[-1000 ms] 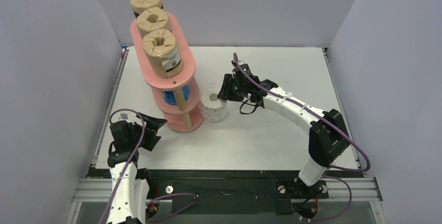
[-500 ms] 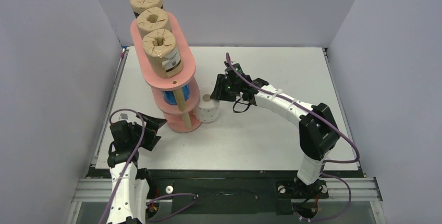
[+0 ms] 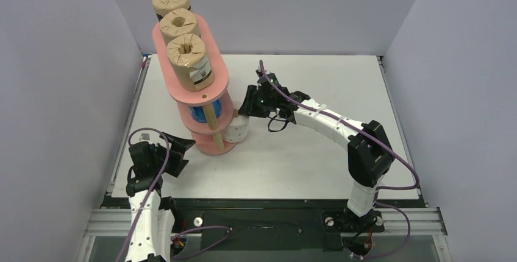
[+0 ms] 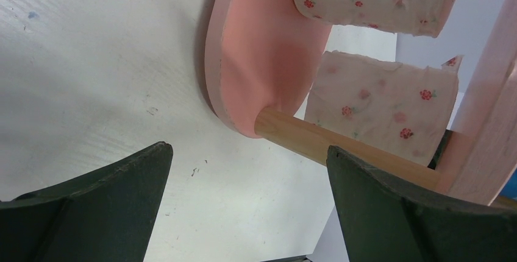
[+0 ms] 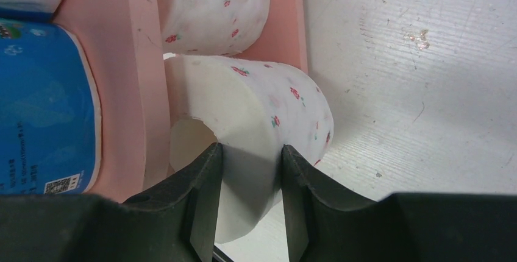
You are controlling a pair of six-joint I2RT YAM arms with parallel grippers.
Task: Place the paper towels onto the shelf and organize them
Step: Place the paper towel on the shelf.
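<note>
A white table (image 3: pixel 317 164) boxed in by pale grey walls (image 3: pixel 61 61) on three sides carries the salmon-pink shelf (image 3: pixel 221 76), which stands upright toward the left. Three brown rolls (image 3: pixel 178 27) stand in a row on its top board, and a blue roll (image 3: pixel 198 116) shows on the middle tier. The right arm reaches across from the near right, elbow bent. The right gripper (image 3: pixel 245 111) is closed on the end of a white pink-dotted roll (image 3: pixel 235 131), with a narrow gap pinching the roll's wall beside its hollow core. That roll sits at the bottom tier's right edge, tucked partly under the middle board (whether it rests fully on the bottom board cannot be told). Another dotted roll (image 5: pixel 213 6) stands just beyond it on the same tier. The left arm is folded low at the near left. The left gripper (image 3: pixel 186 154) faces the shelf's near end, fingers spread wide and holding nothing.
</note>
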